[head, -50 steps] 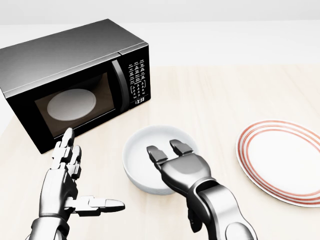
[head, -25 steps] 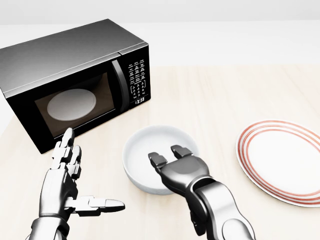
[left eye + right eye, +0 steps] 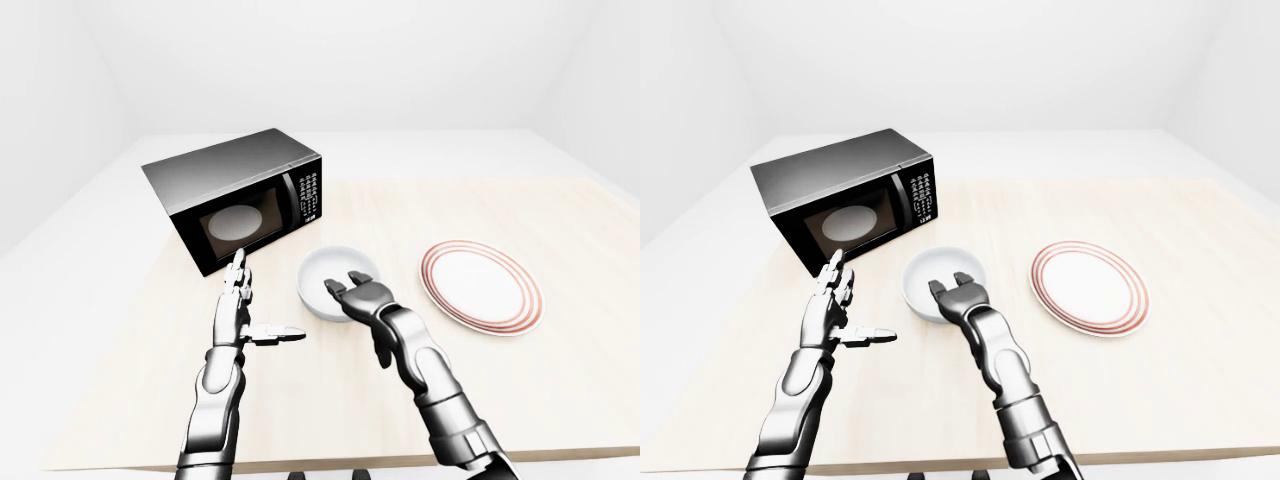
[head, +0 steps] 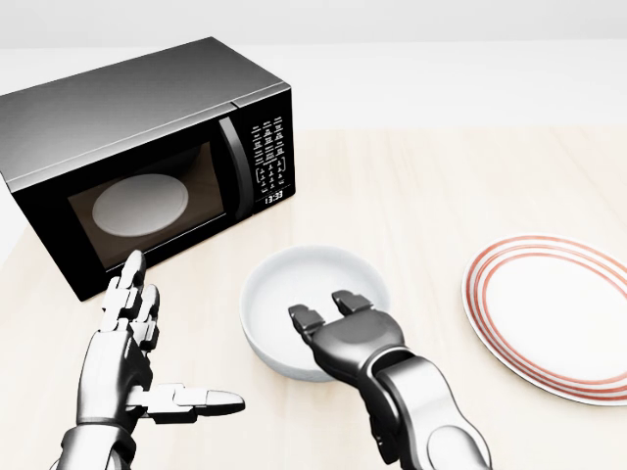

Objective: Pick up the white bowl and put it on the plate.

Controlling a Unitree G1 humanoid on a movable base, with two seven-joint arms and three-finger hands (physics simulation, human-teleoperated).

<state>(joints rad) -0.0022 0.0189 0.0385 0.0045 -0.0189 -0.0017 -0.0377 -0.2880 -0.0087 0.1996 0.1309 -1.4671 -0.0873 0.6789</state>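
White bowl (image 4: 312, 294) rim under right fingers (image 4: 306, 318), perhaps.

Bright, even, diffuse light throughout; no single source evident. Shadows very faint, only a soft darkening under the white bowl (image 4: 294, 323) at its 6 o'clock edge. Table (image 4: 421, 196) pale and washed out toward 12 o'clock. Microwave (image 4: 147, 147) top shows a soft grey sheen. Metal arms carry smooth highlights. Everything sharp, no blur. Eye views wide, with edges stretched.
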